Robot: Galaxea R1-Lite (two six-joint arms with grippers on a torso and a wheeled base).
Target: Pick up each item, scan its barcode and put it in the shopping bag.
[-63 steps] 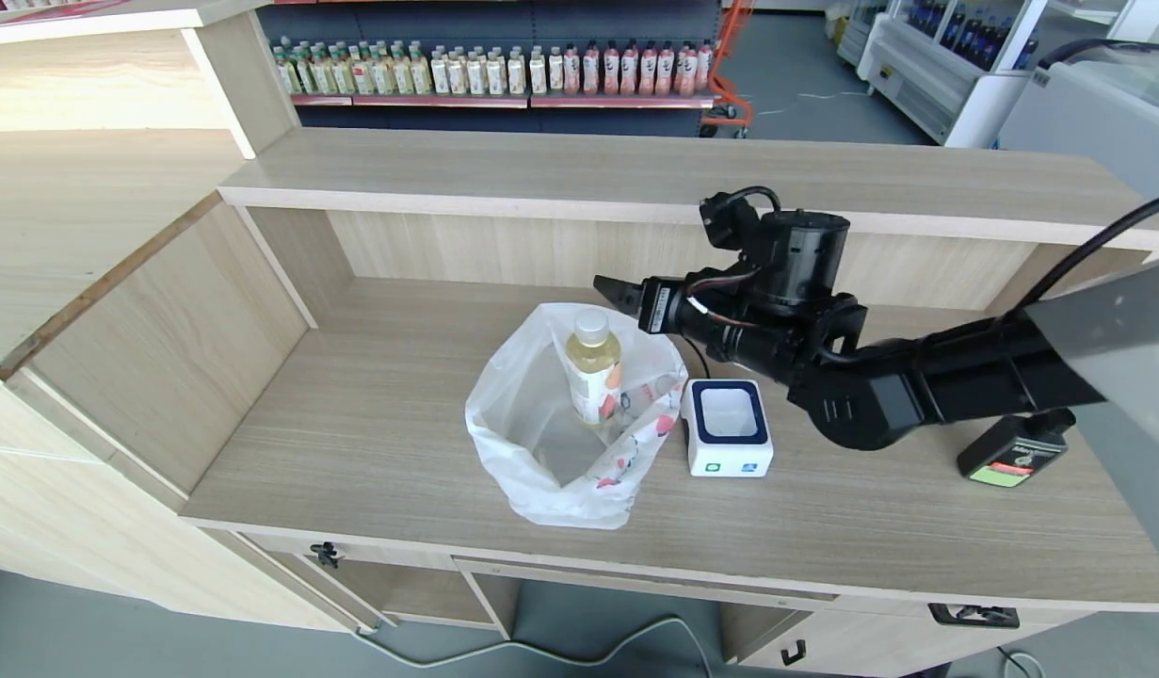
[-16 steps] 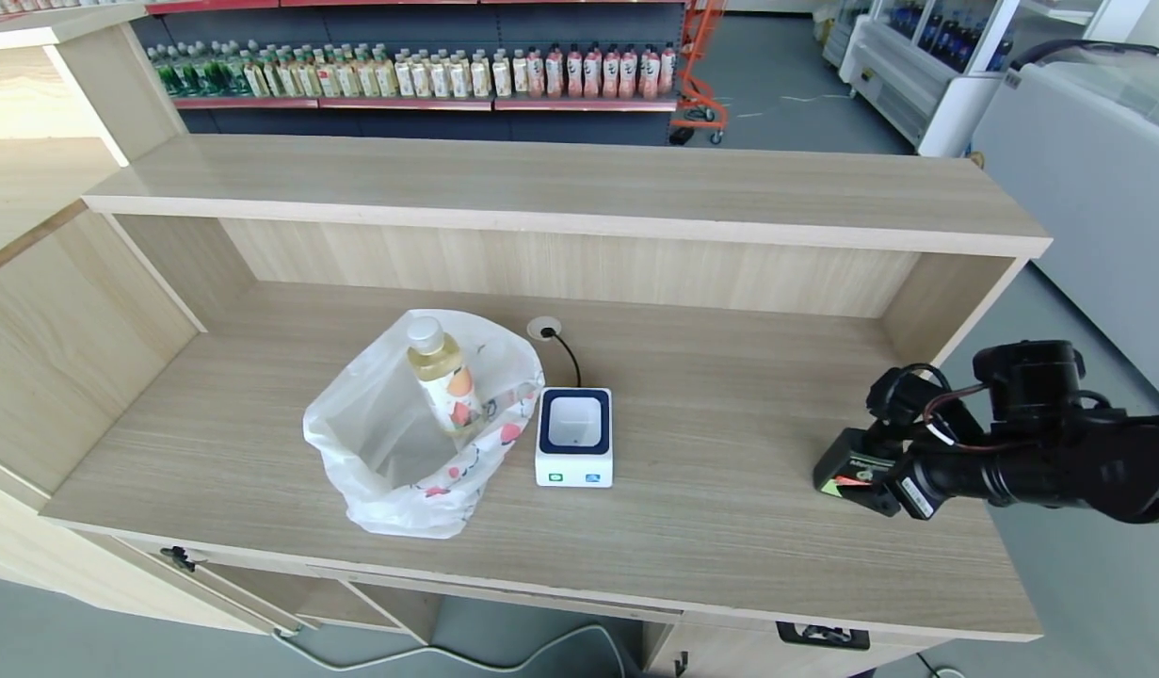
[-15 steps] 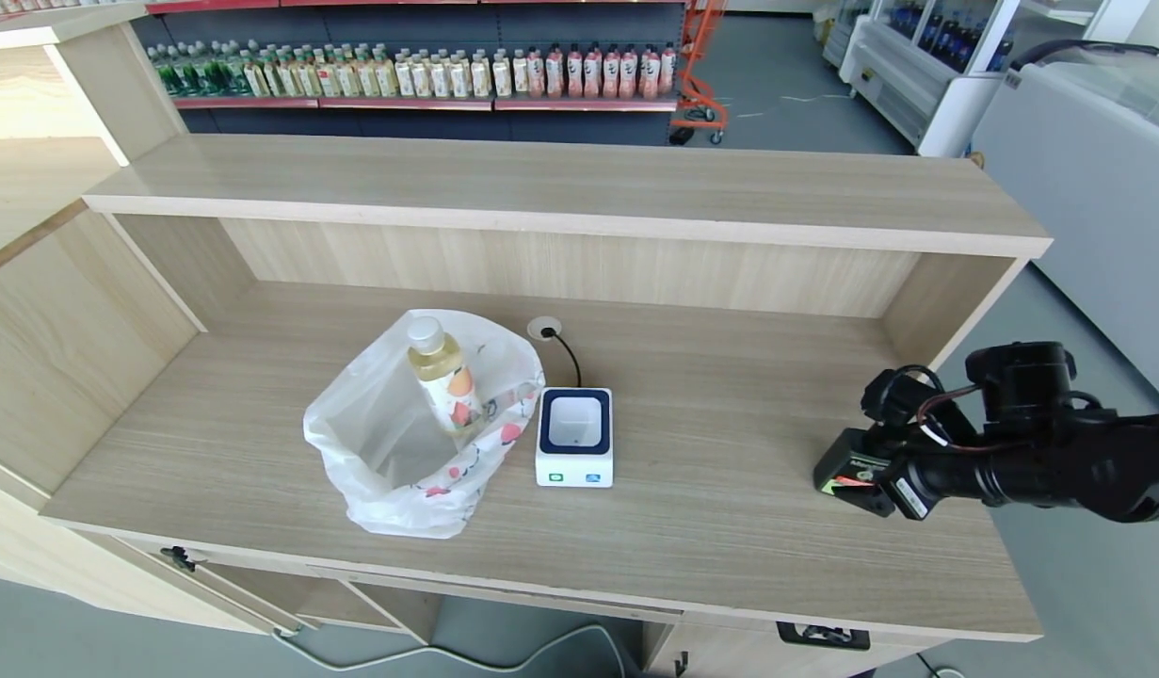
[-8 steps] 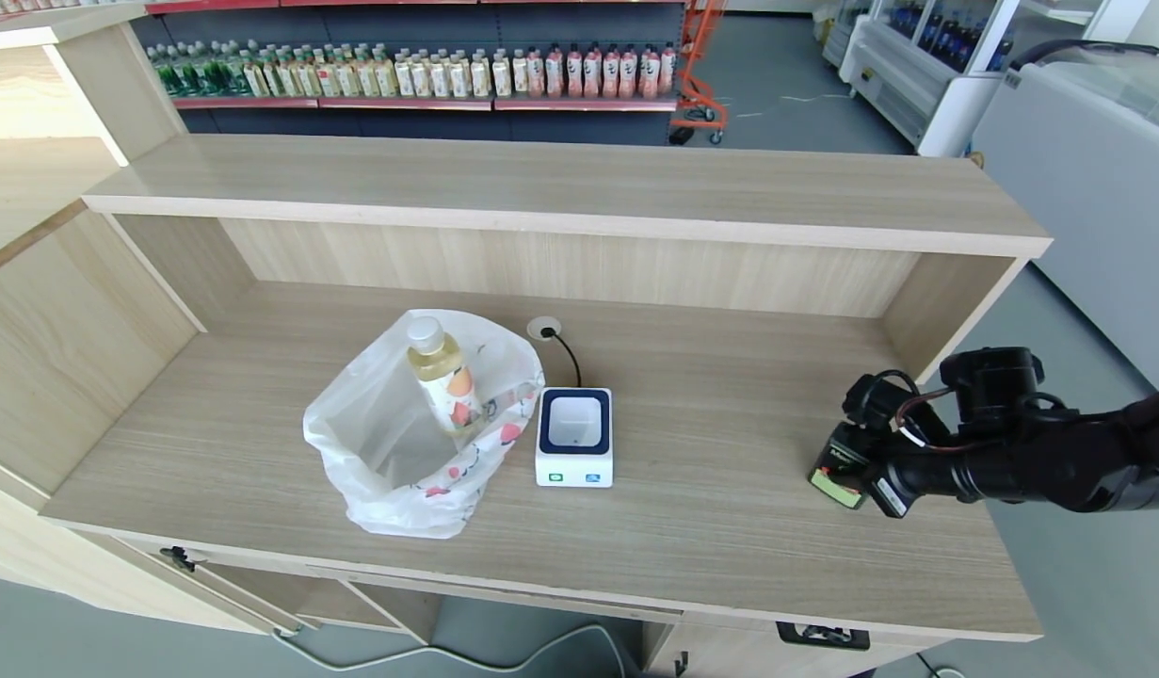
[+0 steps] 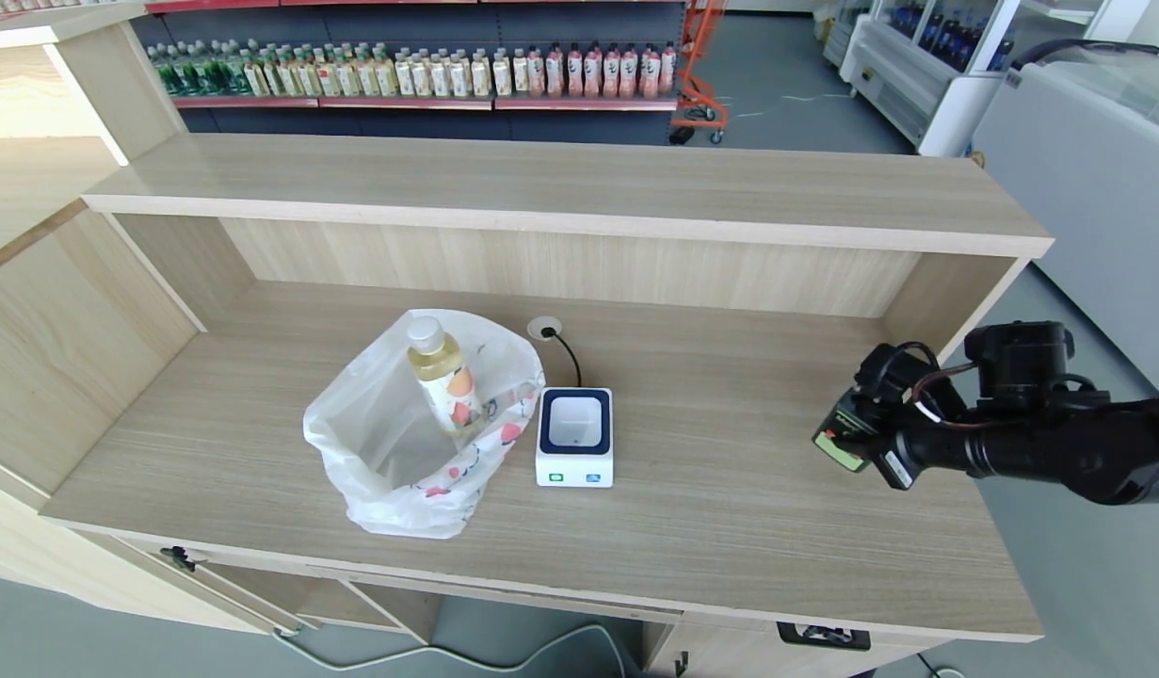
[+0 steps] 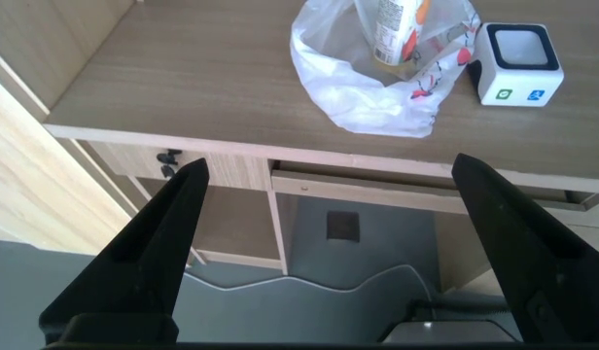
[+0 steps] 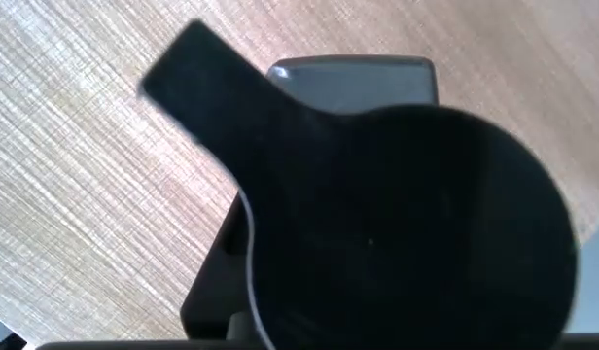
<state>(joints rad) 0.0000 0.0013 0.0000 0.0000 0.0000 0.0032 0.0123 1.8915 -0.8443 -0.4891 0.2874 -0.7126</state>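
I read right tool (image 5: 857, 431) pinching black bottle (image 5: 836, 443) over tabletop (image 5: 730, 513) | shopping bag (image 5: 391, 466) with drink bottle (image 5: 438, 377) and scanner (image 5: 574, 438) well left of it | left tool (image 6: 324, 243) spread

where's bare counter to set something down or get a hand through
Widest bare counter: between the scanner and the black bottle in the right gripper. Also bare left of the shopping bag, toward the side wall. Crowded: bag and scanner sit almost touching.

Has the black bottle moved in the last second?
Yes. The bottle, in the right gripper, has risen away from the counter's near edge, still far right of the scanner.
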